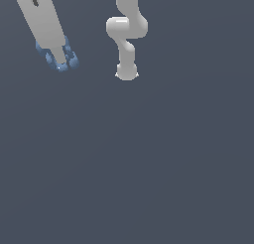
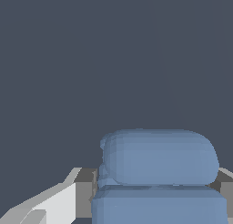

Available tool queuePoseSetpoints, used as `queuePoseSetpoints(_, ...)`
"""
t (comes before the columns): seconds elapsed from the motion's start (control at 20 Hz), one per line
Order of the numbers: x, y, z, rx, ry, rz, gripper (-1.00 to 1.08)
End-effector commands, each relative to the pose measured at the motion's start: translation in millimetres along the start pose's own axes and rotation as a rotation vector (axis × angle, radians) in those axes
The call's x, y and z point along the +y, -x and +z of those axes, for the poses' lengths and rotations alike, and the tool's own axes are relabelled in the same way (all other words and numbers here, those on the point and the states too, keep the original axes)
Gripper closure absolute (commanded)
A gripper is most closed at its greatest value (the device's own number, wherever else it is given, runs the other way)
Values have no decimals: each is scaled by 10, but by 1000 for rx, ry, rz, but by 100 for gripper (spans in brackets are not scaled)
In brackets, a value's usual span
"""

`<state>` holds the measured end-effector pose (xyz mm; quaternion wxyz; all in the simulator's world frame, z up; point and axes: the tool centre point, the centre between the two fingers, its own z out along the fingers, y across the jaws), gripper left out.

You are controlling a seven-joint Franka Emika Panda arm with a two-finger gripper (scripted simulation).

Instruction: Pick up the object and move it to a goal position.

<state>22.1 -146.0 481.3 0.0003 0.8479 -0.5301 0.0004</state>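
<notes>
A: Where does the object (image 1: 71, 59) sit?

B: In the exterior view it shows at the upper left, a light-blue, knobbly lump right at the tip of the gripper (image 1: 60, 63). Blue bumps stick out on both sides of the pale finger that runs down from the top edge.

A: And the gripper itself?

B: Its fingers are closed on the object. The wrist view backs that up: the object (image 2: 159, 159) fills the lower middle of the picture as a rounded blue mass above a flatter blue block, and a grey finger pad (image 2: 84, 191) lies against one side of it, with a sliver of the other pad at the opposite edge.

A: Is the object resting on the desk (image 1: 149, 163)?

B: That cannot be told. The desk is a plain dark slate surface, and there is no shadow or contact line to judge by.

A: What else is visible?

B: The white arm (image 1: 127, 34) of the robot, at the top centre of the exterior view, well apart from the object toward the exterior view's right.
</notes>
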Motion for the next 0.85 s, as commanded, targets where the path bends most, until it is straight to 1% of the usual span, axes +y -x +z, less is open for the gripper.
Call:
queuePoseSetpoints(0.0,-16,-14,-92,0,0,0,108)
queuePoseSetpoints(0.4,-49,-44,-253,-1,0,0,108)
queuePoseSetpoints(0.8,-57,-56,-288,-1,0,0,108)
